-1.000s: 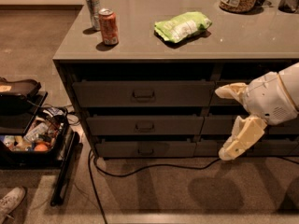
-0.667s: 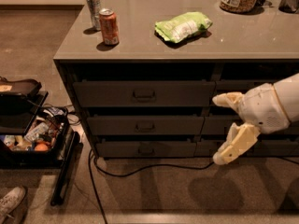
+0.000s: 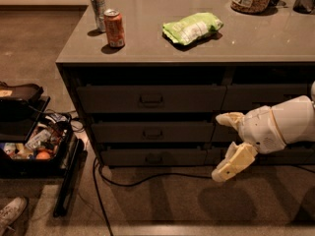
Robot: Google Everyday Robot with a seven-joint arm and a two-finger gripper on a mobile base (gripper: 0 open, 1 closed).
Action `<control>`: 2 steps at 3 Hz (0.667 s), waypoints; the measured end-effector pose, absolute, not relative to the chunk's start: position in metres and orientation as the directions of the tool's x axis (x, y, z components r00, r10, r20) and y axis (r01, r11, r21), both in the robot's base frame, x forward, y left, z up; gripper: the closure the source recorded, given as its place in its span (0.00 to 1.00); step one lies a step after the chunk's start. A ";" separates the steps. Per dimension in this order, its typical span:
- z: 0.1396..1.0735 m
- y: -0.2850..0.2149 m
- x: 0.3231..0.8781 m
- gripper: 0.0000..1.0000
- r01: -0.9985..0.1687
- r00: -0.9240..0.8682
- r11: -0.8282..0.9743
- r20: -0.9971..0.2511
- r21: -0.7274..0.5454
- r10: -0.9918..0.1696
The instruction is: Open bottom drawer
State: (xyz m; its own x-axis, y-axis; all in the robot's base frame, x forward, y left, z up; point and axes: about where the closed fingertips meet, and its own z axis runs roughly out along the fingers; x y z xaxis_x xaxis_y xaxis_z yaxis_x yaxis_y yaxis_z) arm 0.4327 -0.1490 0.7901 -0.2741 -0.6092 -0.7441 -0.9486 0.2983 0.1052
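As my arm has dropped lower and slid a little left over the last second, my gripper (image 3: 225,144) now hangs in front of the right-hand drawers, about level with the two lower rows. My jaws stand wide apart, holding nothing. The bottom drawer (image 3: 123,157) sits shut at the foot of the left stack, its handle (image 3: 153,158) well to my left and untouched. I judge this is the approach: more leftward travel and a little more descent before I can close on that bar.
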 end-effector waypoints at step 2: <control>0.800 -0.112 0.419 0.00 -0.984 -0.178 0.038 -0.958 0.173 -0.224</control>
State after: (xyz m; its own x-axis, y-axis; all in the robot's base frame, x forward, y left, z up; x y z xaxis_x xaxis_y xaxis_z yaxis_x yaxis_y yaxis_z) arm 0.4195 -0.1119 0.8002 -0.1776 -0.2238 -0.9583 -0.9841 0.0381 0.1735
